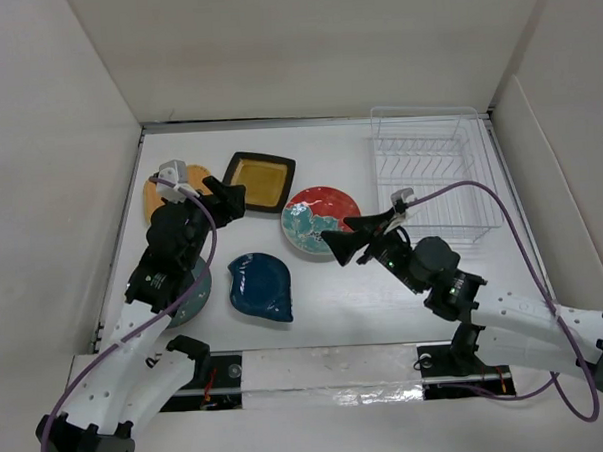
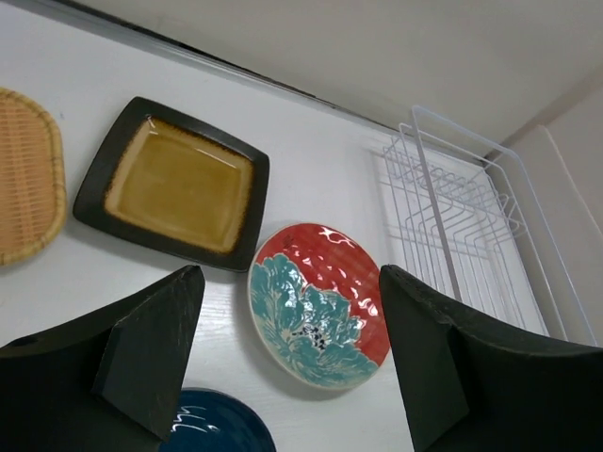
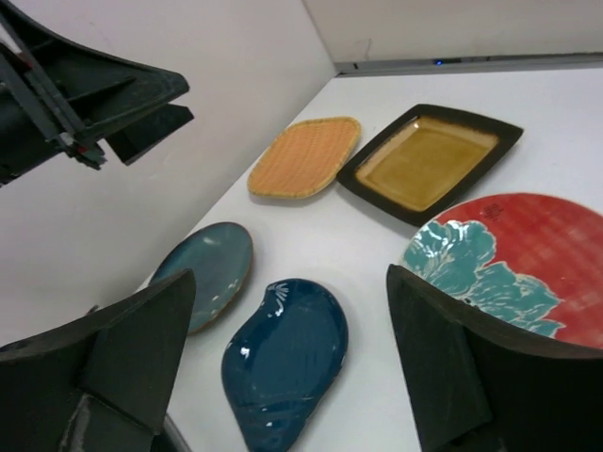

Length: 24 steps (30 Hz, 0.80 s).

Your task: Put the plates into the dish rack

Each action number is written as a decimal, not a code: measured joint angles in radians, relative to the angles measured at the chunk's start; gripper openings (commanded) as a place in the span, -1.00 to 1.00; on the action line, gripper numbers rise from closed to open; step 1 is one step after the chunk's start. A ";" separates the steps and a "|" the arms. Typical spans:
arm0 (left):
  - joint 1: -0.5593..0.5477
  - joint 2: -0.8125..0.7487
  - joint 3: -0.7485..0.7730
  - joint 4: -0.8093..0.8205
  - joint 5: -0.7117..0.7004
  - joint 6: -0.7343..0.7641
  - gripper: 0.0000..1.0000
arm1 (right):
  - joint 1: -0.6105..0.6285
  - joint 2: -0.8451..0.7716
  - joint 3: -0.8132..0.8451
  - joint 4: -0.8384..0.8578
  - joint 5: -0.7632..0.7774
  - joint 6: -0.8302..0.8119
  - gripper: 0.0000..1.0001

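While your left gripper (image 1: 230,201) and right gripper (image 1: 344,234) hover with jaws spread wide, the dish rack (image 1: 434,175) stands at the table's (image 1: 335,310) two o'clock. The red plate (image 1: 316,210) lies flat at its eight o'clock, with the orange plate (image 1: 158,199), yellow plate (image 1: 262,181), blue plate (image 1: 261,285) and teal-grey plate (image 1: 194,297) beyond.

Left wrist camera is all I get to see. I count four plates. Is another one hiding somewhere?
Observer: Yes, there's a fifth. A round teal-grey plate lies flat on the table next to the dark blue leaf-shaped plate.
Operator: Where's the other gripper?
Observer: The right gripper is open. From the top view it sits at the near edge of the round red plate with teal flowers.
Operator: Is anything in the rack yet?
Observer: No. The white wire dish rack holds no plates. All five lie outside it.
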 measured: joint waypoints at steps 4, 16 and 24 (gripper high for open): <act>0.000 -0.008 0.008 -0.056 -0.042 -0.041 0.46 | 0.000 -0.027 0.003 -0.027 -0.029 0.019 -0.17; 0.130 0.241 0.122 -0.086 -0.002 -0.139 -1.00 | 0.000 -0.084 0.025 -0.088 -0.061 0.035 -1.00; 0.552 0.375 0.132 -0.050 0.129 -0.167 -0.44 | -0.006 -0.086 0.053 -0.136 -0.082 0.021 -0.99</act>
